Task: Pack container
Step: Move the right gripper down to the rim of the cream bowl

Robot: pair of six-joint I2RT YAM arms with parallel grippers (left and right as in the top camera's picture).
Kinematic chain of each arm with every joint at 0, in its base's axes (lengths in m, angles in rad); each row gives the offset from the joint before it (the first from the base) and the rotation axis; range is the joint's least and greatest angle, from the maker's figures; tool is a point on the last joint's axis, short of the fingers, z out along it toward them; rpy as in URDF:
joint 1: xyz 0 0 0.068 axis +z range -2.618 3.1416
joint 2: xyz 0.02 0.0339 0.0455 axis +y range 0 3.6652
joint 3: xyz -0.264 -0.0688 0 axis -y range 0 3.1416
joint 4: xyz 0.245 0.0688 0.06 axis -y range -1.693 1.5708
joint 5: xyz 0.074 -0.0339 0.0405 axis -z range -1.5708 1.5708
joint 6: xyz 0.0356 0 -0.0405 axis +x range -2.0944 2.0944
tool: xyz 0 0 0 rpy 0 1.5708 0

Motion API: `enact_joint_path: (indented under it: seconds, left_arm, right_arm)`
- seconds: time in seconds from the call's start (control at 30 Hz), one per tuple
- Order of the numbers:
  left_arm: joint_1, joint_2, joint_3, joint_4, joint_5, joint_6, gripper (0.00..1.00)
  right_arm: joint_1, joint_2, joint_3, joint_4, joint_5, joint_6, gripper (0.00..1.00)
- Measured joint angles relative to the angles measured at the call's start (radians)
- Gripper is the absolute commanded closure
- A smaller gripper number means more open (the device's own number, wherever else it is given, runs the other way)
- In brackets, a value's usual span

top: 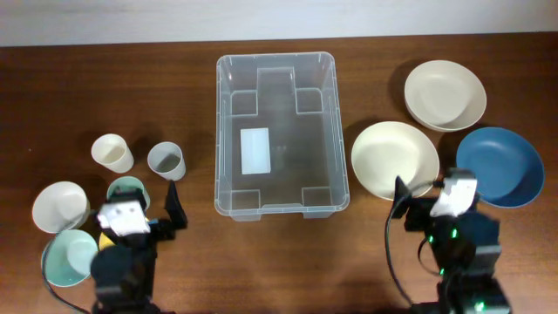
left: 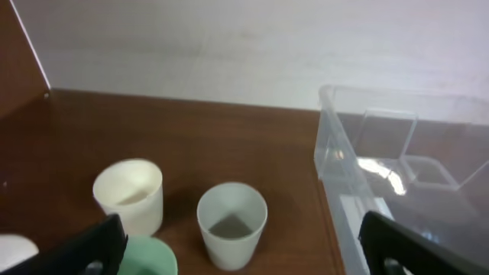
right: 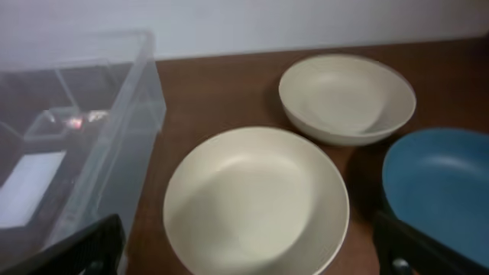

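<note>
Your left arm sat folded at the near-left in the overhead view, wrist pointing away from its base. Your left fingers stood spread wide, nothing between them. Your right arm mirrored it at near-right; your right fingers also gaped fully, gripping nothing.

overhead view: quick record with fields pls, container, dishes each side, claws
container: middle, nothing packed, white label on base
left side: cream cup, grey cup, green cup, white bowl, green bowl
right side: near cream bowl, far cream bowl, blue bowl
left claw: open, holding nothing
right claw: open, holding nothing
</note>
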State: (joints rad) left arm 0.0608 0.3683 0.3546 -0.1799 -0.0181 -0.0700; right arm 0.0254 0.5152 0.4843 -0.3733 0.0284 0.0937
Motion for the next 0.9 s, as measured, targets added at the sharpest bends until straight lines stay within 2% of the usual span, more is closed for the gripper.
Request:
enact_joint_path:
  seconds: [0.1, 0.23, 0.47, 0.63, 0.77, 0.9]
  left_arm:
    - [0.000, 0.137, 0.137, -0.060, 0.000, -0.003, 0.01]
    - [0.000, 0.328, 0.344, -0.217, 0.003, -0.003, 0.01]
    - [0.000, 0.637, 0.728, -0.613, 0.003, -0.003, 0.01]
    - [0.000, 0.766, 0.881, -0.687, 0.006, -0.003, 0.01]
    - [0.000, 0.790, 0.889, -0.692, 0.007, -0.003, 0.01]
    - [0.000, 0.792, 0.889, -0.692, 0.007, -0.003, 0.01]
  right_arm:
    - [-0.008, 0.162, 0.175, -0.104, -0.002, 0.028, 0.01]
    - [-0.061, 0.385, 0.457, -0.336, -0.018, 0.050, 0.01]
    - [-0.195, 0.705, 0.909, -0.762, -0.167, 0.069, 0.01]
    - [-0.277, 0.780, 0.969, -0.834, -0.222, 0.083, 0.01]
    - [-0.362, 0.813, 0.952, -0.829, -0.253, 0.094, 0.01]
    - [-0.419, 0.823, 0.855, -0.774, -0.316, 0.087, 0.01]
